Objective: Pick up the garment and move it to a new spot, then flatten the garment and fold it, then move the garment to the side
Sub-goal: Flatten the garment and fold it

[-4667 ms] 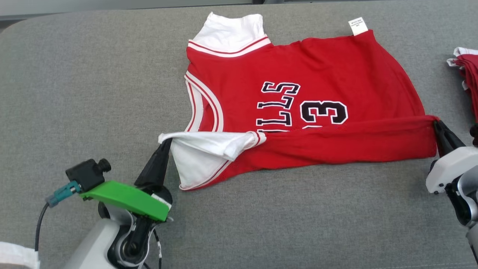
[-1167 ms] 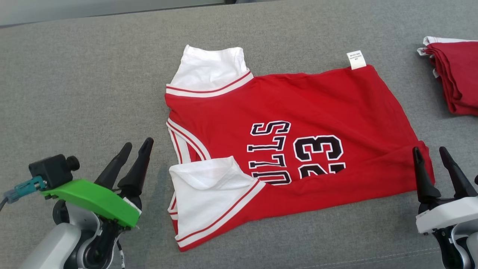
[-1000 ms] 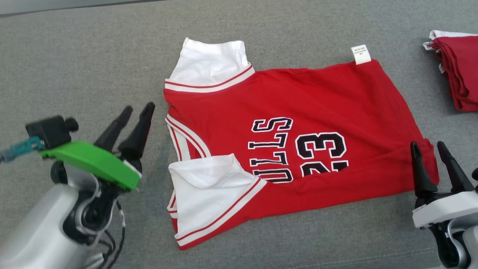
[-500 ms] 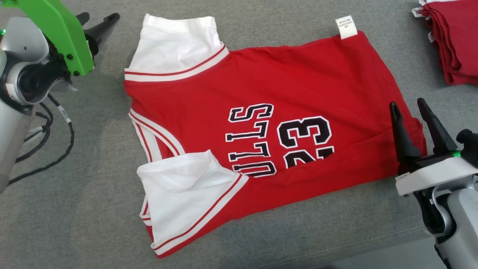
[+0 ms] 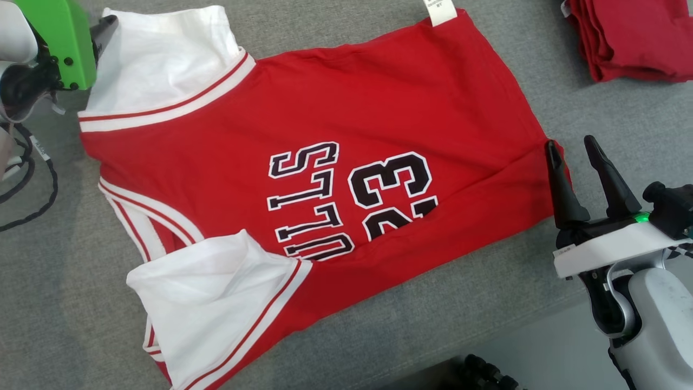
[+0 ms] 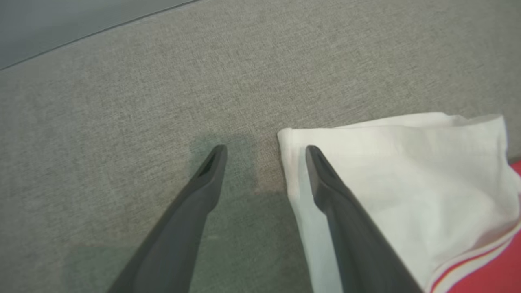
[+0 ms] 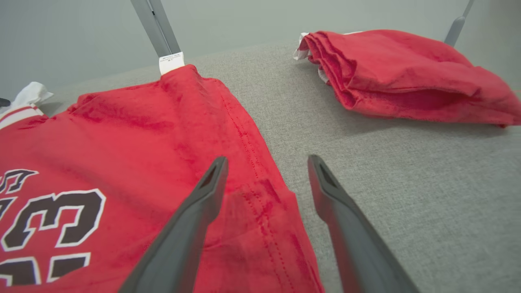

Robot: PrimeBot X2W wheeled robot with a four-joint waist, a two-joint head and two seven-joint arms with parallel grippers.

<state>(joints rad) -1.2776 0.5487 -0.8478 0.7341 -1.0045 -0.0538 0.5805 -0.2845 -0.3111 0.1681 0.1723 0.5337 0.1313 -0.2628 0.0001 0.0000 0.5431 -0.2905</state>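
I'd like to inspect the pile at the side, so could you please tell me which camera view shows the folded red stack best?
The right wrist view: the folded red stack lies almost whole, its layered edges visible. The head view crops it at the top edge. The left wrist view faces the jersey's white sleeve.

Cloth, weave, plastic
The jersey [image 5: 335, 97] is soft matt knit, the grey upholstery [image 5: 595, 114] rough woven fabric; the right gripper [image 5: 569, 141] has smooth matt plastic fingers [image 5: 563, 189].
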